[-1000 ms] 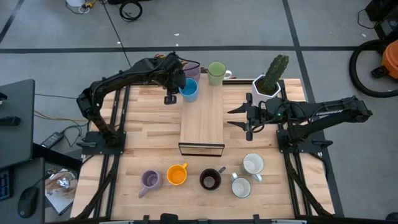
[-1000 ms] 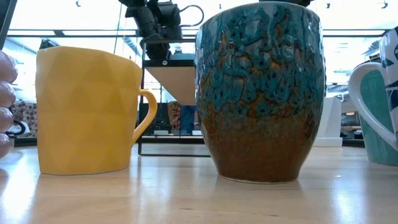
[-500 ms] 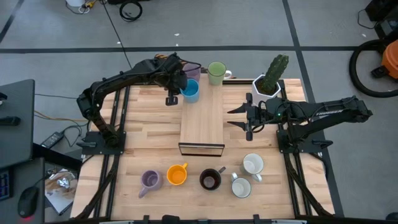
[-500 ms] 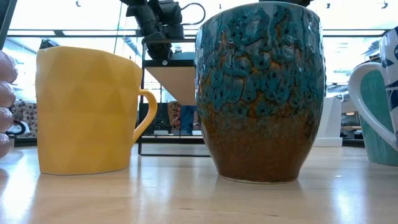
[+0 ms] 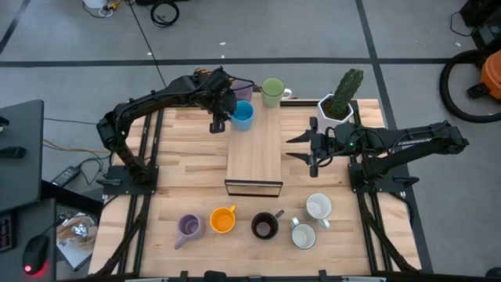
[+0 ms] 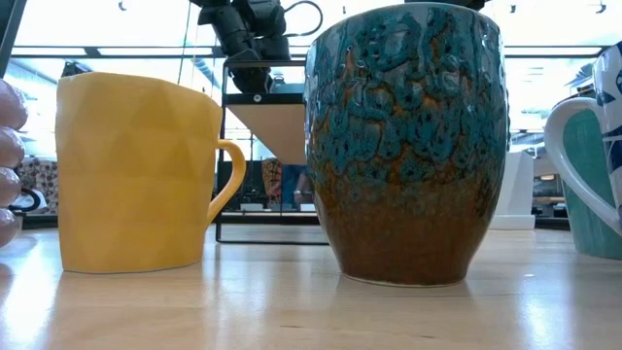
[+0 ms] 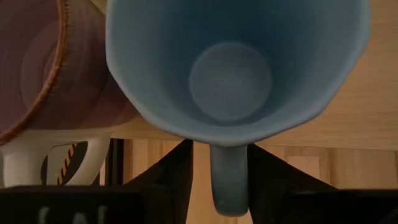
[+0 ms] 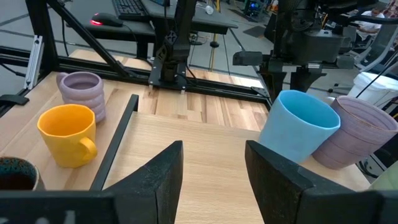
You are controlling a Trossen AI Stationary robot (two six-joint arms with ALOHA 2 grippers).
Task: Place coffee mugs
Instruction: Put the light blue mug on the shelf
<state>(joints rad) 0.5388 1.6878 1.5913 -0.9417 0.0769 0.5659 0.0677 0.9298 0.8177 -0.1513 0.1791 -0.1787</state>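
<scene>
The light blue mug point(image 5: 243, 115) is at the far left corner of the raised wooden shelf point(image 5: 254, 153). A lilac mug point(image 8: 358, 133) stands right beside it, with the green mug point(image 5: 272, 92) further right. My right gripper point(image 5: 292, 148) is open and waits to the right of the shelf. Along the near edge stand a lilac mug point(image 5: 189, 227), the orange mug point(image 5: 223, 220), the black mug point(image 5: 264, 226) and two white mugs point(image 5: 303, 235) point(image 5: 318, 207). My left gripper is open around the light blue mug's handle point(image 7: 229, 177), which is loose between the two fingers point(image 7: 168, 183). The fingers come from the table's left, slanting down. The mug is upright; whether its base touches the shelf I cannot tell.
A white faceted pot with a cactus point(image 5: 338, 106) stands at the far right, just behind my right gripper. The shelf top point(image 8: 205, 146) is bare wood on a black frame. Bare table lies to the left of the shelf point(image 5: 188, 164).
My left gripper has barely moved, but has opened wider around the handle of the light blue mug at the shelf's far left corner. My right arm has kept still.
</scene>
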